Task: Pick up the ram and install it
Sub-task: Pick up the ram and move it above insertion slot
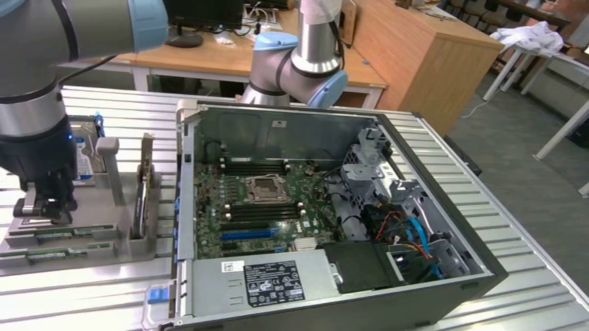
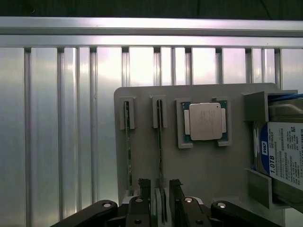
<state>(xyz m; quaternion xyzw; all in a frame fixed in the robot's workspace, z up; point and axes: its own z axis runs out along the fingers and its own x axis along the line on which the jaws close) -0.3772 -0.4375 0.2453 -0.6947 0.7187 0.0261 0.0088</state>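
Two green ram sticks stand on edge in slots of a grey holder plate. In the wrist view, one ram stick runs between my gripper's two dark fingers, with a gap on each side. The other ram stick stands beside it, outside the fingers. In the exterior view, my gripper hangs low over the ram sticks on the holder at the exterior view's left. The gripper is open and holds nothing. The open computer case shows the motherboard's black memory slots.
On the holder lie a silver processor in a recess and a hard drive in a bracket. The holder rests on a ribbed aluminium table. A power supply and cables fill the case's near side.
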